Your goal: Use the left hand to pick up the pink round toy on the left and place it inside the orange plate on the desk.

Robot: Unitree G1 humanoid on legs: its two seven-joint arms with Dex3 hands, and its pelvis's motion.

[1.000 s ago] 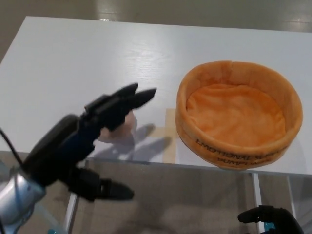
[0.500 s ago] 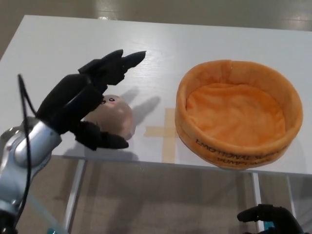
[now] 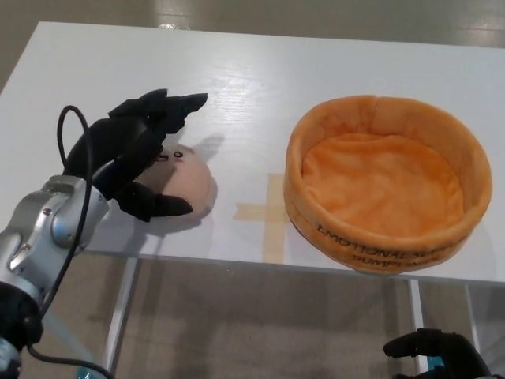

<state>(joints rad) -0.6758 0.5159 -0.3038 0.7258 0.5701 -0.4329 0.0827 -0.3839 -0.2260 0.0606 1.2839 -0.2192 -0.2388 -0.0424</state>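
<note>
White wood-grain bench (image 3: 260, 87): rectangular top, its near edge running across the lower part of the head view; floor visible beyond the far edge and below the near edge.

Pink round plush toy (image 3: 183, 183): soft, dome-shaped, with small dark face marks on its upper side. Rests on the bench near the near edge, toward the left end. Partly covered on its left side by the robot's hand.

Orange round plush plate (image 3: 379, 118): fabric, raised padded wall, dark lettering on the outer near wall. Sits at the right part of the bench, close to the near edge; its interior holds nothing. Well apart from the toy.

Tan tape cross (image 3: 267, 212): flat on the bench surface between the toy and the plate, close to the plate's left wall.

Left hand (image 3: 138, 154): black, on a silver forearm with a black cable looping over it. Positioned over the left side of the toy, fingers (image 3: 177, 104) spread above it and thumb (image 3: 158, 205) at the toy's near side. Fingers are apart, not clamped on the toy.

Right hand (image 3: 430, 349): black, only partly seen at the bottom right corner of the view, below the bench's near edge. Whether it is spread or clenched cannot be told.
</note>
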